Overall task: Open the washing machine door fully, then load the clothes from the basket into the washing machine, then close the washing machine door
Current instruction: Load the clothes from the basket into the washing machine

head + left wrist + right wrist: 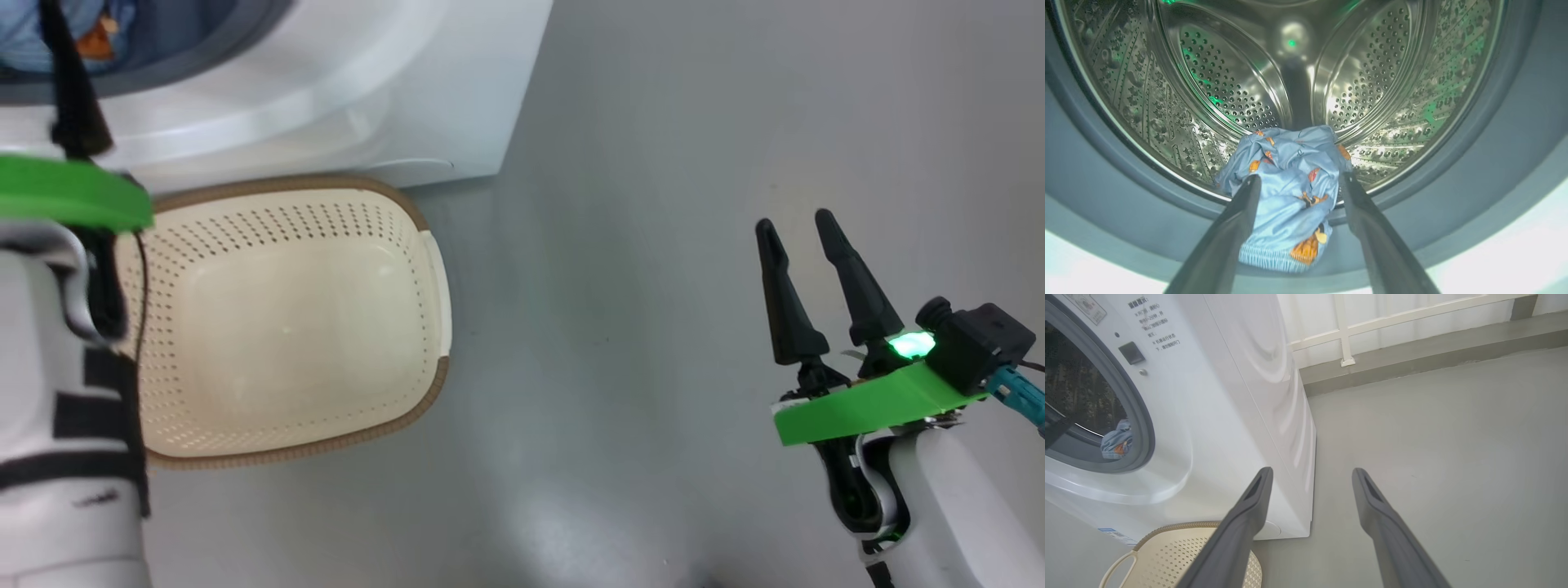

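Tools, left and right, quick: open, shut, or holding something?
Left tool: open, straddling the clothes at the drum mouth.
Right tool: open, empty.

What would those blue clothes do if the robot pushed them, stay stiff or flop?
Probably flop: the clothes lie crumpled in soft folds, so they would likely bunch up rather than slide as one piece. They look thin, so likely light. One gathered edge rests on the grey door seal, so a push may leave it trailing.

white left forearm (49, 457) with black straps (82, 412); bright green wrist plate (865, 404); right pincer (793, 220): two long dark tapered fingers (788, 302), glowing green light (910, 345), teal cable (1016, 392).
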Controlling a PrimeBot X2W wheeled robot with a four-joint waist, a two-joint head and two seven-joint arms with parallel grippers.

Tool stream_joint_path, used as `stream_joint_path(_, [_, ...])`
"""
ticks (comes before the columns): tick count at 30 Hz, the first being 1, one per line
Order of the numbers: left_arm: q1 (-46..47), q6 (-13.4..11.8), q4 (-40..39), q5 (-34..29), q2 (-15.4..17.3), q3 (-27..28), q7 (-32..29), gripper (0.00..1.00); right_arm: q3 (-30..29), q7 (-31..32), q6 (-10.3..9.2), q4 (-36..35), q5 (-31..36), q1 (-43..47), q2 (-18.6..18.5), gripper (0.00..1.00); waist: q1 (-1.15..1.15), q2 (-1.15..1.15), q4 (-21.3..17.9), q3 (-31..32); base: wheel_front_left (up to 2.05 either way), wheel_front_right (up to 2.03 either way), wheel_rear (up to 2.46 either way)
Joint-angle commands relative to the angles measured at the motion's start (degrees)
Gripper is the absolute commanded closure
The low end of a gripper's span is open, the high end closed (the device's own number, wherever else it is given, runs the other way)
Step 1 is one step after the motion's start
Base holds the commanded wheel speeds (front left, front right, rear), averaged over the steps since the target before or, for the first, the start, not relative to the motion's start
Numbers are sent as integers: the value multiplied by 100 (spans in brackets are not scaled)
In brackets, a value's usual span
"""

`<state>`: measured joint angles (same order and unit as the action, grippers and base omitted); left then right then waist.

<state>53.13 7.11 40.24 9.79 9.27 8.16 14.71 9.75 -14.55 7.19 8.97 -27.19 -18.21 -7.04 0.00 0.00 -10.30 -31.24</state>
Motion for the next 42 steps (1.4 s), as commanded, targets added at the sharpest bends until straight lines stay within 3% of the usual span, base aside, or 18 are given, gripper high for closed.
stream_joint_path(1, [-262, 17, -218, -130, 164, 97, 29, 0, 59, -45, 30, -93, 31, 162, -85, 0, 0, 0, 194, 262, 0, 0, 0])
stream_joint_path(18, [-2324, 35, -1188, -428, -395, -10, 29, 0, -125, -45, 30, 49, 15, 782, -488, 0, 0, 0, 741, 1359, 0, 0, 0])
stream_joint_path(42, [-4292, 37, -2084, -278, -570, 104, 29, 0, -177, -45, 30, 93, -48, 1567, -632, 0, 0, 0, 702, 2386, 0, 0, 0])
